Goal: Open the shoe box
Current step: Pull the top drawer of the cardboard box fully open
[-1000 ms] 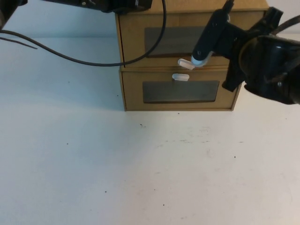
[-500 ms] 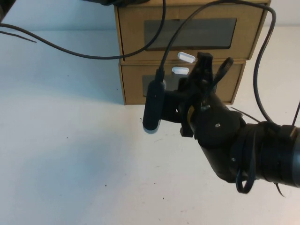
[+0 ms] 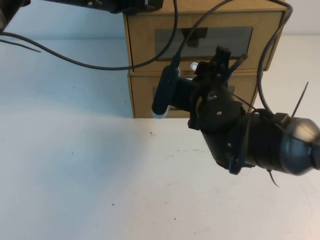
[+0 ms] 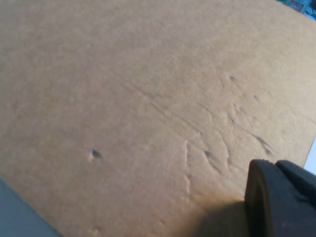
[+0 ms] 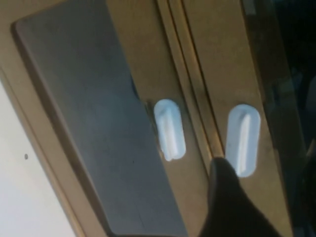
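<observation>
Here, right gripper (image 3: pixel 221 56) faces the shoe box (image 3: pixel 145 47) handles (image 5: pixel 169 129), left gripper (image 4: pixel 281 197) over its top; neither's state shows.

Bright, even light on the table (image 3: pixel 75 175); soft shadow beside the shoe box (image 3: pixel 145 100); both wrist views blurred.

The shoe box (image 3: pixel 142 42) is matt brown cardboard, its top faintly creased and dented beside the matt black jaws of the left gripper (image 4: pixel 279 197). Just ahead of the jaws of the right gripper (image 3: pixel 225 56), also matt black, two pull tabs (image 5: pixel 169 129) look like smooth white plastic beside a smooth, dull grey window (image 5: pixel 89 123). The counter (image 3: pixel 75 175) is matt white, finely speckled.
</observation>
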